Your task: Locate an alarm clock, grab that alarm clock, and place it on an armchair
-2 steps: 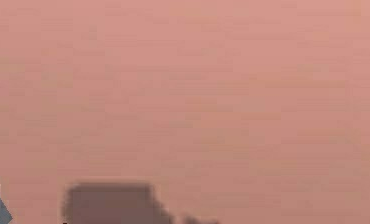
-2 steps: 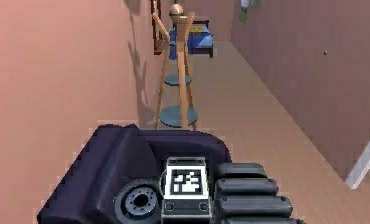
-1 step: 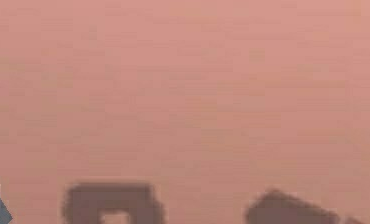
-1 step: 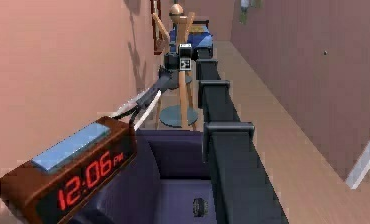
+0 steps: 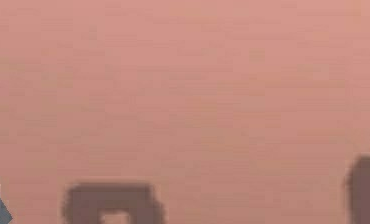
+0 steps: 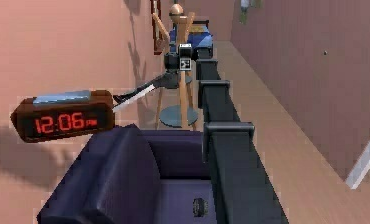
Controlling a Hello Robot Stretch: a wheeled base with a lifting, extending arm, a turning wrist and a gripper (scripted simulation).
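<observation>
Plainly, in the arm side view the claw holds the alarm clock. The clock hangs at the far end of the thin fingers, clear of every surface, with the pink wall behind it.

The clock is a dark brown, box-shaped bar. Its long axis lies across the picture, roughly continuing the line of the fingers, and the end nearest the claw sits a little higher than the far end. It is upright: the red lit digits are the right way up on the face turned towards the camera, and a pale strip runs along its top.

Below the claw and the clock is a dark navy armchair, with the clock above its back and near arm. A small dark object lies on the seat, well below the claw and to its right. The arm is a dark bar rising to the right of the claw. Beyond the claw's body stands a wooden stand on a round base.
</observation>
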